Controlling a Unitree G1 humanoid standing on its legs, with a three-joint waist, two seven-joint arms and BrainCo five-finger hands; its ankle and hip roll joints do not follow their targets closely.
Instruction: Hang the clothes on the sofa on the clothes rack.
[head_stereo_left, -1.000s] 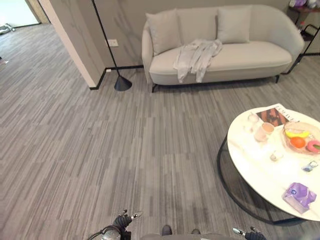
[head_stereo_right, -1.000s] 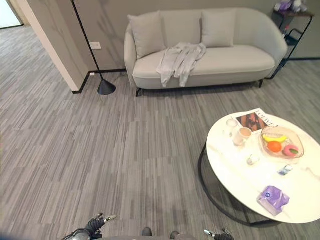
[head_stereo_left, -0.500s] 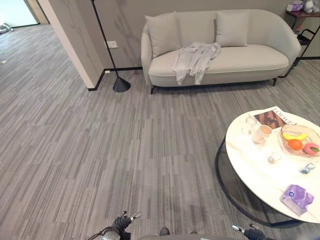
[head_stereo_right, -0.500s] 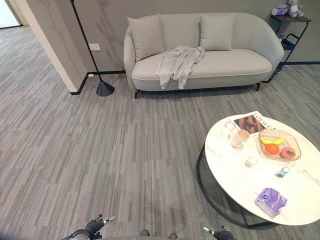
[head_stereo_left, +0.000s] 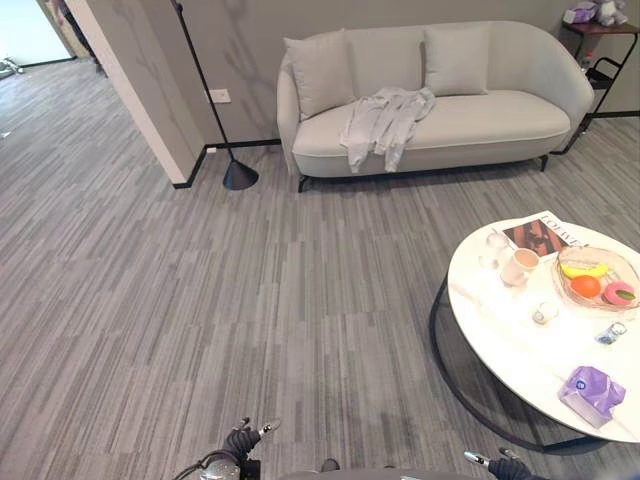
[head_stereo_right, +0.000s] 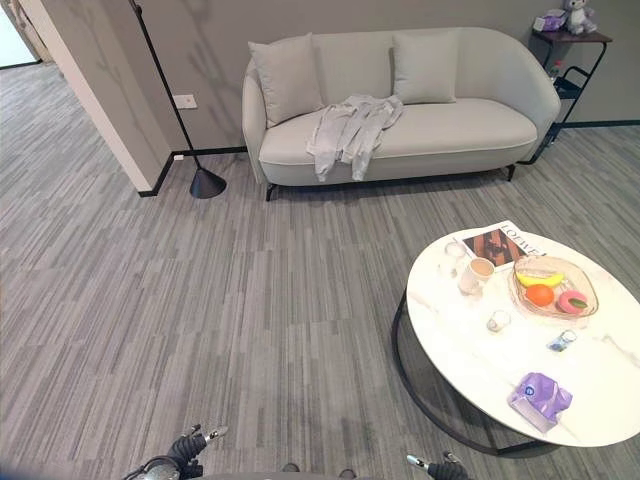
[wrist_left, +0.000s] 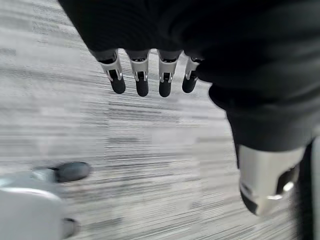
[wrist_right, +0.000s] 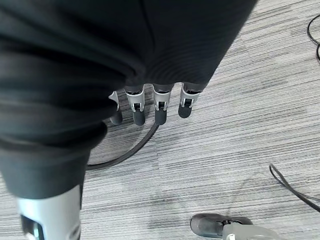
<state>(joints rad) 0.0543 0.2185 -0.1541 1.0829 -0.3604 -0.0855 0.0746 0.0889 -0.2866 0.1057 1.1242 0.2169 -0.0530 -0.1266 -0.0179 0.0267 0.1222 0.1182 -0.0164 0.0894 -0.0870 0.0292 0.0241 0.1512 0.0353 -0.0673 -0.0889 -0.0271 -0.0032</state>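
A pale grey garment (head_stereo_left: 384, 120) lies crumpled on the seat of the light sofa (head_stereo_left: 500, 115), left of its middle, with its sleeves hanging over the front edge. Two cushions lean on the sofa's back. My left hand (head_stereo_left: 246, 440) hangs low at the bottom of the eye views, far from the sofa. In its wrist view the left hand (wrist_left: 150, 75) has relaxed fingers (wrist_left: 142, 84) over bare floor and holds nothing. My right hand (head_stereo_left: 492, 462) is down at the bottom right. The right hand (wrist_right: 150, 95) also hangs open and empty above the floor.
A round white coffee table (head_stereo_left: 520, 350) stands at the right, carrying a fruit bowl (head_stereo_left: 598, 280), a cup, a magazine and a purple pack. A black floor lamp (head_stereo_left: 238, 172) stands left of the sofa by a wall corner. A dark side table (head_stereo_right: 570, 55) is beyond the sofa's right end.
The whole picture has shifted: the sofa and table sit slightly further left and lower, so the camera has moved. Both hands stay hanging low.
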